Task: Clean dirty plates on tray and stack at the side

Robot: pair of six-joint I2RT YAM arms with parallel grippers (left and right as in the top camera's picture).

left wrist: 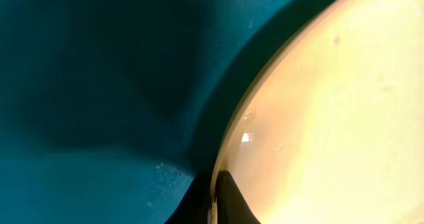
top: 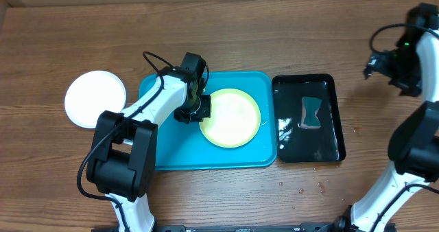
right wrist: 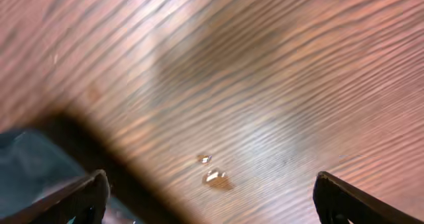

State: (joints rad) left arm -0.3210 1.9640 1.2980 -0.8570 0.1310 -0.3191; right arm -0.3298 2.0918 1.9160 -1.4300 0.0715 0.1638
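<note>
A pale yellow-green plate (top: 233, 117) lies in the middle of the cyan-blue tray (top: 164, 156). My left gripper (top: 199, 108) is at the plate's left edge, shut on the rim. In the left wrist view the two dark fingertips (left wrist: 228, 201) pinch the plate's rim (left wrist: 331, 118) just above the tray floor (left wrist: 99, 85). A white plate (top: 95, 99) sits on the table to the left of the tray. My right gripper (top: 376, 66) hovers at the far right, open wide and empty (right wrist: 209, 197), over bare wood.
A glossy black tray (top: 306, 78) stands right of the cyan one, wet, with a sponge (top: 313, 113) in it; its corner (right wrist: 26, 158) shows in the right wrist view. Water drops (right wrist: 215, 177) lie on the wooden table.
</note>
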